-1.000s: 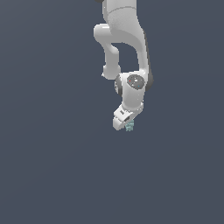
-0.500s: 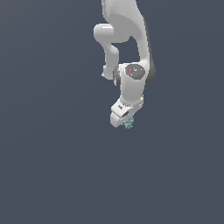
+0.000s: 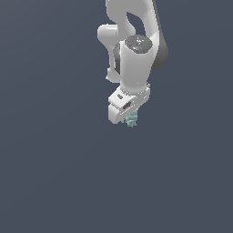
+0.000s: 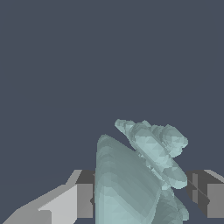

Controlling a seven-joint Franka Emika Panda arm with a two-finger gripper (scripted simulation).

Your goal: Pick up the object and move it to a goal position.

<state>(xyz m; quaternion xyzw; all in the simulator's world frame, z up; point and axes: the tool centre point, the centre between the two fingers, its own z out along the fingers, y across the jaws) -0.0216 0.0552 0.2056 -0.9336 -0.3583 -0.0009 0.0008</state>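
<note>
The object point(image 3: 132, 120), a small pale teal knobbly clump, hangs from the tip of my white gripper point(image 3: 129, 117) in the exterior view, near the middle of the frame. The gripper points downward and is shut on it. In the wrist view the object point(image 4: 140, 175) fills the space between the two grey fingers point(image 4: 76, 199), one on each side of it. The arm rises behind toward the upper edge of the exterior view. No goal marker shows.
Only a uniform dark grey-blue surface point(image 3: 54, 173) surrounds the arm in both views. No other objects, containers or edges show.
The arm has lifted and shifted slightly toward the exterior view's left, carrying the teal object along. The grip on it is unchanged.
</note>
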